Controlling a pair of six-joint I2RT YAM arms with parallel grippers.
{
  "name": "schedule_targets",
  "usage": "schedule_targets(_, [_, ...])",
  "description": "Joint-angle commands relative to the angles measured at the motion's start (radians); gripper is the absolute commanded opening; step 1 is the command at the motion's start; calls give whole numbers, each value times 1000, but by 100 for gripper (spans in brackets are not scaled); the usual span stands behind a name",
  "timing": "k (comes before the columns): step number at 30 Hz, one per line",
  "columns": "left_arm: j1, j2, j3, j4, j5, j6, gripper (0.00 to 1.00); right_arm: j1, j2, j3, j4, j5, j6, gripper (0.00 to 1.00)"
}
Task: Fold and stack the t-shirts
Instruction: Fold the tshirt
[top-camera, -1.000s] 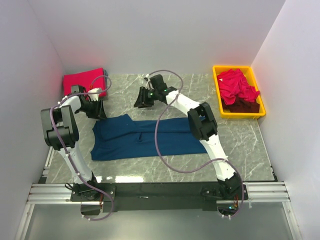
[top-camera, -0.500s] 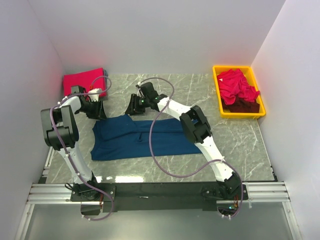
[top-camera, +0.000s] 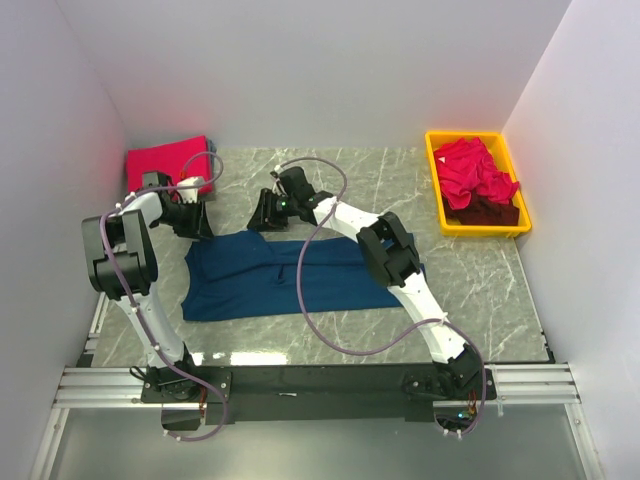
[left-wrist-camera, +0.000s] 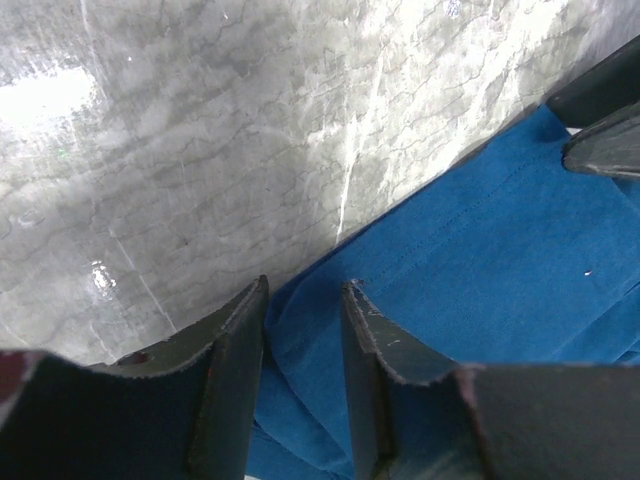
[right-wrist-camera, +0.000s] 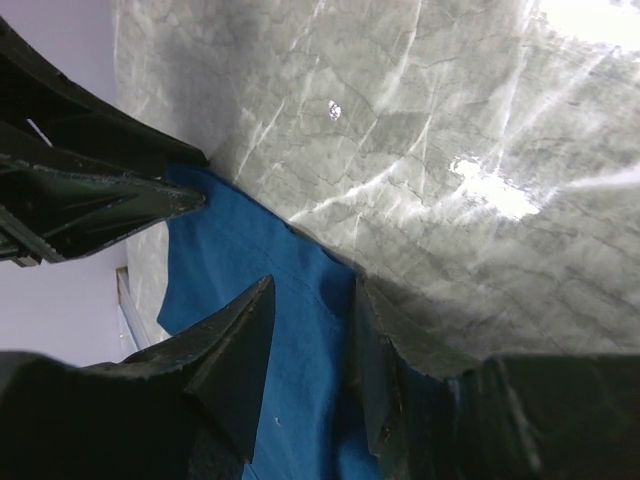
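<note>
- Swinging leftward over the last second, the right arm (top-camera: 345, 215) has carried its jaws from bare stone to the far edge of the navy blue cotton t-shirt (top-camera: 290, 275). The left arm (top-camera: 150, 205) has hardly shifted.
- That navy t-shirt lies spread flat, partly doubled over, mid-surface just in front of both arms.
- The right jaws stand narrowly parted, tips low at the far hem, with blue cloth showing in the gap; they have not pinched it.
- The left jaws are likewise narrowly parted and straddle the shirt's far-left corner.
- Closing here may catch only one layer, so the fold would lift unevenly and wrinkle.
- The thin hem lies flat on hard stone, so the tips could skid off and shut on nothing.
- Both sets of jaws sit near each other along the far edge, and a crossing move might knock them together.
- The right arm's lilac cable (top-camera: 303, 295) hangs over the shirt and could drag the cloth.
- The glossy grey veined marble surface (top-camera: 480, 290) throws bright glare patches.
- A folded bright red t-shirt (top-camera: 168, 160) rests at the far-left corner.
- A yellow plastic bin (top-camera: 437, 190) at the far right holds crumpled red-pink t-shirts (top-camera: 475, 170) above a dark maroon t-shirt (top-camera: 490, 210).
- Plain white walls (top-camera: 320, 70) enclose three sides.
</note>
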Motion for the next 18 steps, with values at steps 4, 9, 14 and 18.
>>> schedule_targets(4, [0, 36, 61, -15, 49, -17, 37, 14, 47, 22, 50, -32, 15, 42])
schedule_targets(9, [0, 32, 59, -18, 37, -14, 32, 15, 62, 34, 71, -50, 27, 30])
schedule_targets(14, [0, 29, 59, -17, 41, -16, 22, 8, 57, 36, 73, -70, 12, 0])
schedule_targets(18, [0, -6, 64, -15, 66, -23, 12, -11, -10, 5, 65, -108, -6, 0])
